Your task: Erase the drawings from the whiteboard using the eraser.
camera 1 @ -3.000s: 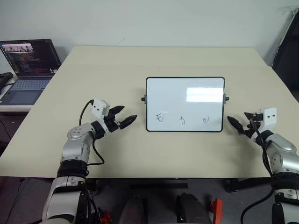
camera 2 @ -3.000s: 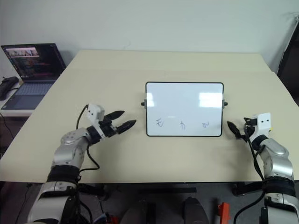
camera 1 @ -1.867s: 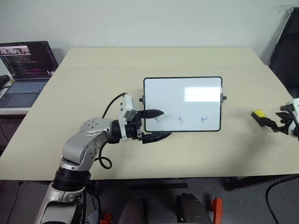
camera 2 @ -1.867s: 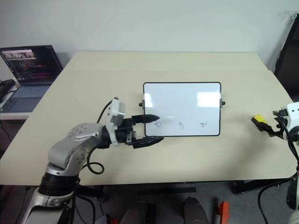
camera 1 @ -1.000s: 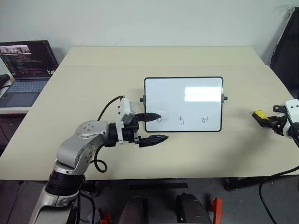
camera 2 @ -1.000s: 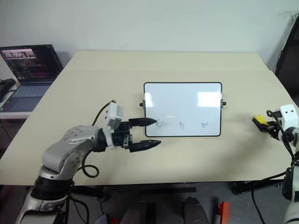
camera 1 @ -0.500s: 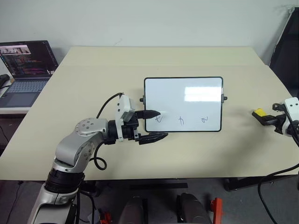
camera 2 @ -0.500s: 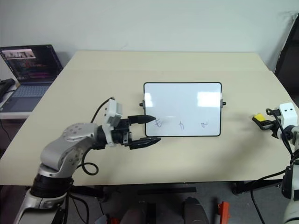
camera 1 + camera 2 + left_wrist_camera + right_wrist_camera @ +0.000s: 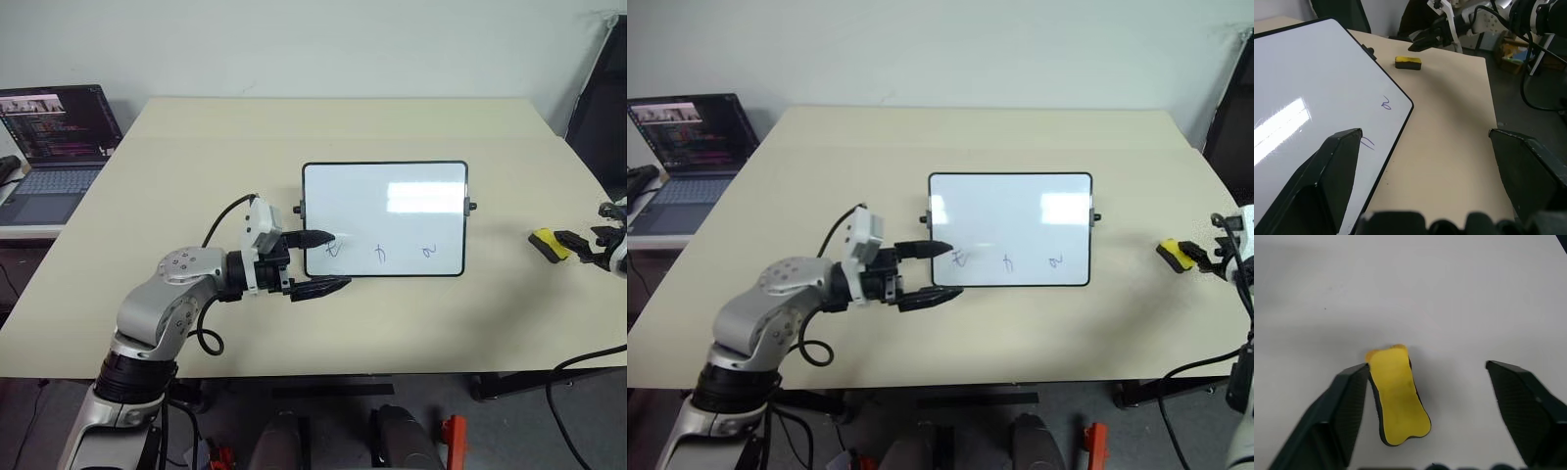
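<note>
Your right pincer (image 9: 1425, 421) stands wide open over the eraser (image 9: 1397, 394), a small yellow block with a dark underside lying flat on the pale worktop (image 9: 196, 157), well to the right of the whiteboard (image 9: 384, 217). In the right wrist view the eraser sits off-centre between the jaws, right against one finger (image 9: 1349, 406) and well apart from the other, and it lies at a slant to them. If you close now, the near finger will likely push the block sideways or spin it before the far one arrives, so you could end up with a corner pinch or no grip at all. The eraser also lies near the worktop's right edge, so a hard nudge could send it off.

Your left pincer (image 9: 318, 262) is open too, holding nothing. One finger lies over the whiteboard's lower left corner, close to the first of the three drawings (image 9: 380, 253); the other hovers above the worktop just in front of the frame. The board looks propped on small side knobs, so it may slide or tip if you wipe before it is steadied. A finger dragged over the ink would smear it.
</note>
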`<state>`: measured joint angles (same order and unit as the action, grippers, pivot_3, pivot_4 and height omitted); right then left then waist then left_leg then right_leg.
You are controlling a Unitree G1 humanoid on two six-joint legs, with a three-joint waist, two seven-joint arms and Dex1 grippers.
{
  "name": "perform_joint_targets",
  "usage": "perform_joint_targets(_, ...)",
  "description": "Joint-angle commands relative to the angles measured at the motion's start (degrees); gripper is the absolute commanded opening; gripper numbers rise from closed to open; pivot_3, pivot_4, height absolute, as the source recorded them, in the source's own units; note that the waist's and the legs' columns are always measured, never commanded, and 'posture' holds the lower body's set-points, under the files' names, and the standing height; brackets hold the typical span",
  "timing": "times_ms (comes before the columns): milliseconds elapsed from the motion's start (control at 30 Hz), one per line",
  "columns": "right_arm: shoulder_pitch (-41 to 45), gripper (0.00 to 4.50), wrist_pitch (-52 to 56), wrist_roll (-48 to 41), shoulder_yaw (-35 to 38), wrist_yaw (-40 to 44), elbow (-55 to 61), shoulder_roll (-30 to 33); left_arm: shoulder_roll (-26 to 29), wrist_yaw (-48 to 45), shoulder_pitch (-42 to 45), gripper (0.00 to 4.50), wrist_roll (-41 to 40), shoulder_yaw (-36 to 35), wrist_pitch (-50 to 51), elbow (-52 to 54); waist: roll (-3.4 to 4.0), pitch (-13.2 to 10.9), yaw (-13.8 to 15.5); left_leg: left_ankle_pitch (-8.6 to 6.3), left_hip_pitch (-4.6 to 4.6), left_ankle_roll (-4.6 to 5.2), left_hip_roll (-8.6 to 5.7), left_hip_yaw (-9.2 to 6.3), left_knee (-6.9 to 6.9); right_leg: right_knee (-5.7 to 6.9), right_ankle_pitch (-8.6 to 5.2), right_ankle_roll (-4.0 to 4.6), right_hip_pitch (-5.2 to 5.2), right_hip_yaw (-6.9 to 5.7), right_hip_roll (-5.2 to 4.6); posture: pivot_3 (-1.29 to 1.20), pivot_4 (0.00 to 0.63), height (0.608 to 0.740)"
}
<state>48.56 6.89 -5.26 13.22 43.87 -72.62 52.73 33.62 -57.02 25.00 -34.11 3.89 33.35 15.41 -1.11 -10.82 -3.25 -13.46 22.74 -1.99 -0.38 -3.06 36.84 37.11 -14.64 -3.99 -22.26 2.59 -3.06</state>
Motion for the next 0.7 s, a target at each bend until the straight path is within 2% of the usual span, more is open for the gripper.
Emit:
perform_joint_targets(33,1.33,4.09,1.24,0.89,-0.72,1.01,-0.39,-0.28,0.86,-0.33,0.76,4.50,-0.68,-2.11,-0.71,1.18,0.00,0.00,-0.02,0.00,0.00,0.00,0.00,0.00,0.00,0.00,0.00,0.00,0.00,0.00,0.00,0.00,0.150,0.740)
perform_joint_targets(300,1.83,4.09,1.22,2.41,-1.52,-0.17,-1.67,-1.87,3.07,0.22,-0.41,4.50,-1.80,-3.94,0.90,3.38,0.00,0.00,0.01,0.00,0.01,0.00,0.00,-0.01,0.00,0.00,0.00,0.00,-0.01,-0.01,0.00,0.00,0.150,0.740)
perform_joint_targets(700,2.51,4.09,5.13,2.08,-0.86,-1.46,-2.12,-2.84,3.41,1.36,-1.44,4.50,-2.35,-4.49,1.61,4.93,0.00,0.00,0.01,0.00,0.00,0.00,0.00,-0.01,0.00,0.01,0.00,0.00,0.00,-0.01,0.00,0.00,0.150,0.740)
